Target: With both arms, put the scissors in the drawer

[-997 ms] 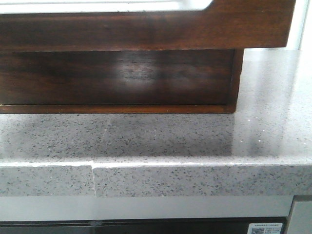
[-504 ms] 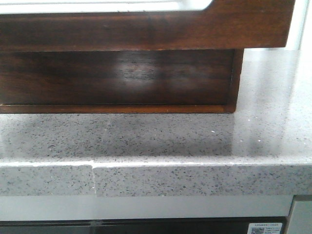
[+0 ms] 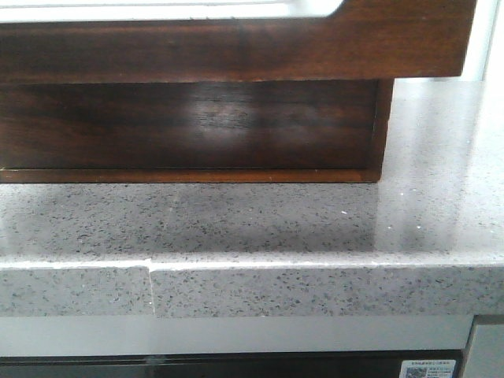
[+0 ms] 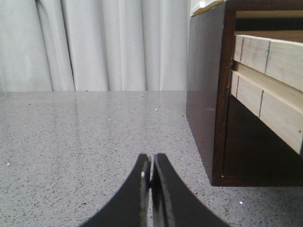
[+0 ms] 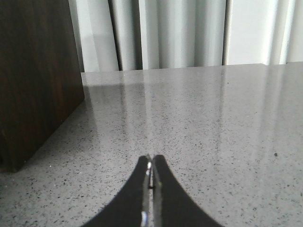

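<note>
The drawer fills the top of the front view: a dark reddish-brown glossy front panel with a wide rounded cutout showing pale white. No scissors show in any view. My left gripper is shut and empty, low over the speckled counter, beside the dark cabinet. Pale wooden drawer sides stick out of that cabinet. My right gripper is shut and empty, low over the counter, with the dark cabinet side off to one side. Neither gripper shows in the front view.
A grey speckled stone counter carries the cabinet; its front edge has a seam near the left. The dark cabinet body sits below the drawer front. White curtains hang behind the counter.
Only the light sheen on the dark wood below the drawer front shifts a little. Nothing else has visibly moved.
</note>
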Controlling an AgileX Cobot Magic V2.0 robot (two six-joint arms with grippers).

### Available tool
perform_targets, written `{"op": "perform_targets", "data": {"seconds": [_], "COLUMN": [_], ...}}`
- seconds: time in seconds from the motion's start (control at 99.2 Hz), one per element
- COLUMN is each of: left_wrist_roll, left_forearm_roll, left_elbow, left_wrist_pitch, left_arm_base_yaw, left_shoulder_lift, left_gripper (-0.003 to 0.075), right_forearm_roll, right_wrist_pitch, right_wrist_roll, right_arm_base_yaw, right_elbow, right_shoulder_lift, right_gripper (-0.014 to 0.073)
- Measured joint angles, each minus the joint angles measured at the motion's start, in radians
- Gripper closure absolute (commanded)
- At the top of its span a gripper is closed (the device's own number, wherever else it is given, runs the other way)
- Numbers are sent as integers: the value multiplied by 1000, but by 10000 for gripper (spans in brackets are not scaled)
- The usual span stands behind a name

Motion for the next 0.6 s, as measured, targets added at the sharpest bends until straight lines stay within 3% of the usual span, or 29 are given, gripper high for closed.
{"op": "perform_targets", "data": {"seconds": [0.262,0.605], "left_wrist_roll": [-2,-2], "left_forearm_roll": [0,0], "left_elbow": [0,0], "left_wrist_pitch": [0,0], "left_arm_base_yaw": [0,0], "left_shoulder_lift": [0,0], "left_gripper": [741,741], "right_forearm_roll": [77,94], "right_wrist_pitch": [0,0], "right_wrist_roll": [-163,-184], "right_arm_base_yaw": [0,0], "right_elbow": [0,0], "right_shoulder_lift": [0,0], "right_gripper": [662,662]}}
